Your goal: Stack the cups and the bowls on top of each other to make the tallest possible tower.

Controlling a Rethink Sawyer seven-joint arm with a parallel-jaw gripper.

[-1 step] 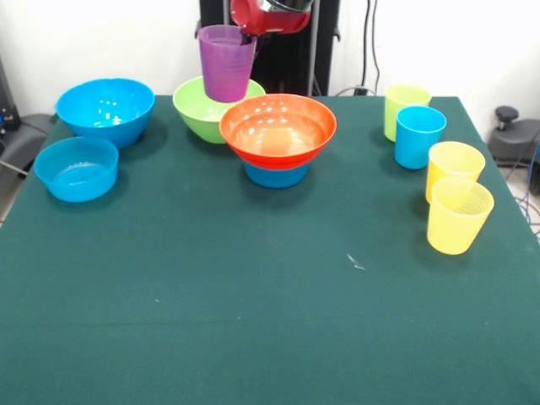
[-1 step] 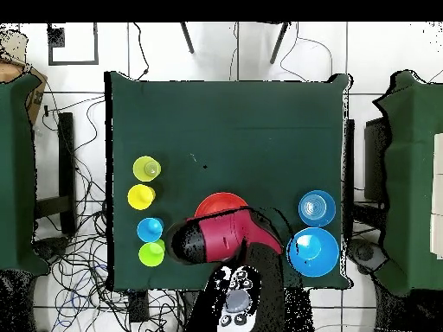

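The jaws, clamped on the purple cup's rim, hold it aloft behind the orange bowl, so next it must come forward and lower into that bowl.

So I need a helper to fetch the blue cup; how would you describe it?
Look at the four cups along one edge of the green table. The blue cup stands between the lime green cup and two yellow cups, the only blue one there.

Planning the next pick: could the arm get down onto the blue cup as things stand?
Probably yes, once free: the blue cup stands upright with its mouth uncovered, though the green cup crowds it and the gripper holds the purple cup.
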